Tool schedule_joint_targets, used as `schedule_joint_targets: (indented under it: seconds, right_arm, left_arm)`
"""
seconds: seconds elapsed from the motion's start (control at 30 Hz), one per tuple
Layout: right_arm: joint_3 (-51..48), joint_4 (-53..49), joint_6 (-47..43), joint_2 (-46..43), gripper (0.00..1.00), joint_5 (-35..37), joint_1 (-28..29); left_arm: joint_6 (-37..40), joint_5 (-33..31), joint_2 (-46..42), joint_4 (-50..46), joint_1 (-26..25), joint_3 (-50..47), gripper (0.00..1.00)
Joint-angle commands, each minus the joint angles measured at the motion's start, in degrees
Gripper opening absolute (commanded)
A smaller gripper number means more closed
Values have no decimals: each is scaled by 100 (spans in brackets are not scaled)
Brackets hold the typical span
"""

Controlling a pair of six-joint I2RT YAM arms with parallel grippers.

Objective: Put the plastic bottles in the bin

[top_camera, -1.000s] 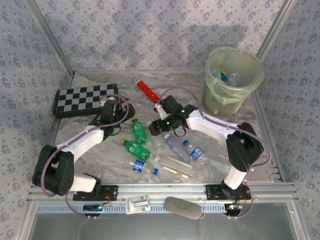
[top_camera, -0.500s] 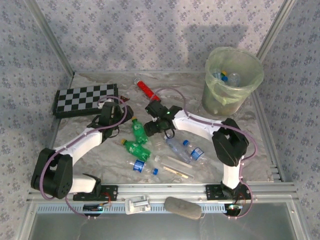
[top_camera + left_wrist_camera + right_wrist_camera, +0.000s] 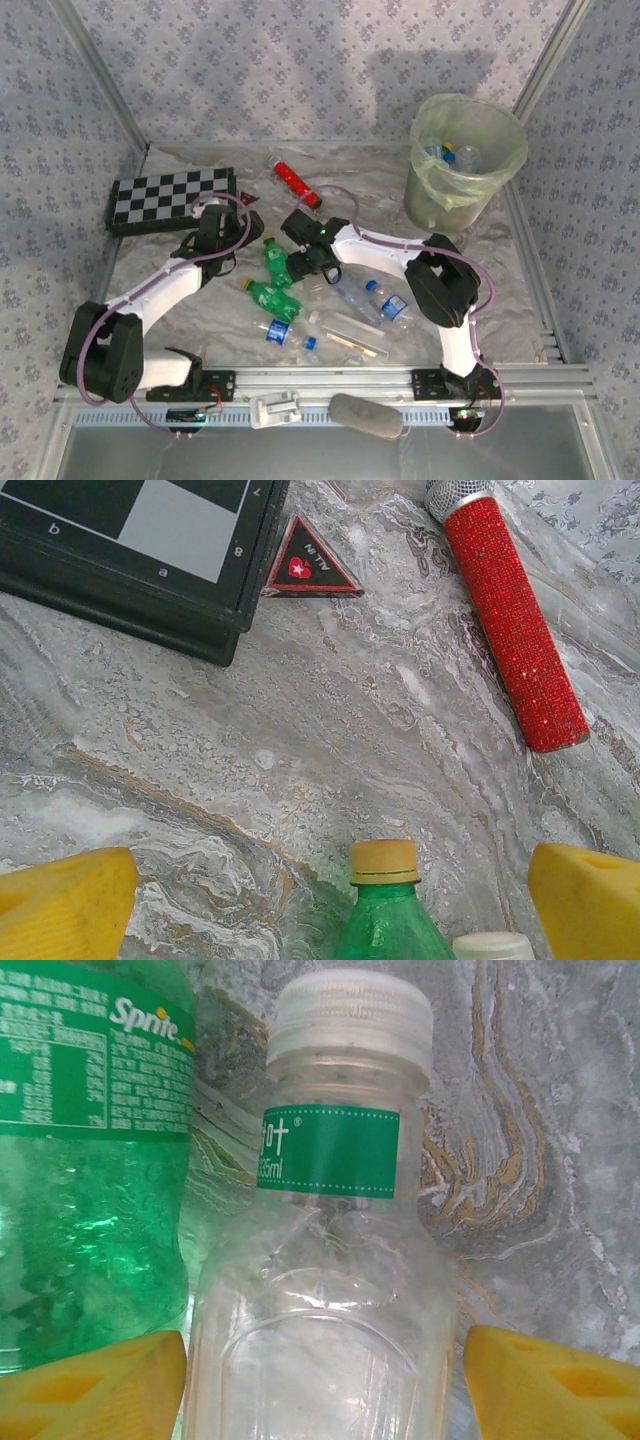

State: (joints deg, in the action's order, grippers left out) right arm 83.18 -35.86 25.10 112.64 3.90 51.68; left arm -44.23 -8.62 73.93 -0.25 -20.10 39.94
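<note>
My right gripper (image 3: 325, 1380) is open, its yellow fingers (image 3: 90, 1385) either side of a clear plastic bottle (image 3: 330, 1260) with a white cap and green label. The left finger is at the bottle's wall and the right one stands a little off it. A green bottle (image 3: 90, 1140) lies right beside it. In the top view the right gripper (image 3: 300, 267) is over the green bottles (image 3: 279, 262). My left gripper (image 3: 335, 900) is wide open, with a yellow-capped green bottle (image 3: 385, 920) between its fingers, untouched. Several more bottles (image 3: 360, 295) lie on the table. The pale-green bin (image 3: 465, 160) stands at the far right, with bottles inside.
A red glittery tube (image 3: 510, 630) and a small triangular card (image 3: 310, 568) lie ahead of the left gripper. The chequered board (image 3: 170, 198) is at the far left. A clear, white-capped bottle lies at the front, and the enclosure walls are close around.
My right arm has come down by the green bottles, and its jaws have narrowed around the clear bottle. The left gripper has barely shifted and stays wide open.
</note>
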Motion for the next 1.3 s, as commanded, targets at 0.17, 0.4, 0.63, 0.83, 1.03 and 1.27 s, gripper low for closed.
schedule_joint_targets:
  seconds: [0.17, 0.4, 0.63, 0.83, 1.03, 1.27]
  right_arm:
    - [85, -200, 170, 292, 74, 84, 38]
    - [69, -187, 188, 311, 63, 50, 17]
    - [53, 13, 161, 43, 57, -55, -68]
    - [12, 421, 51, -552, 55, -290, -389]
    - [147, 735, -324, -1133, 54, -626, -858]
    - [518, 846, -739, -1666, 52, -1124, -1537]
  left_arm:
    - [-50, -92, -130, -45, 50, -20, 100]
    - [-60, -88, -142, -45, 50, -49, 100]
    - [-60, -97, -175, -54, 59, -84, 100]
    - [-43, -92, -212, -72, 67, -110, 100]
    - [-20, -40, -218, -54, 85, -83, 100]
    - [-24, -43, -215, -54, 89, -66, 100]
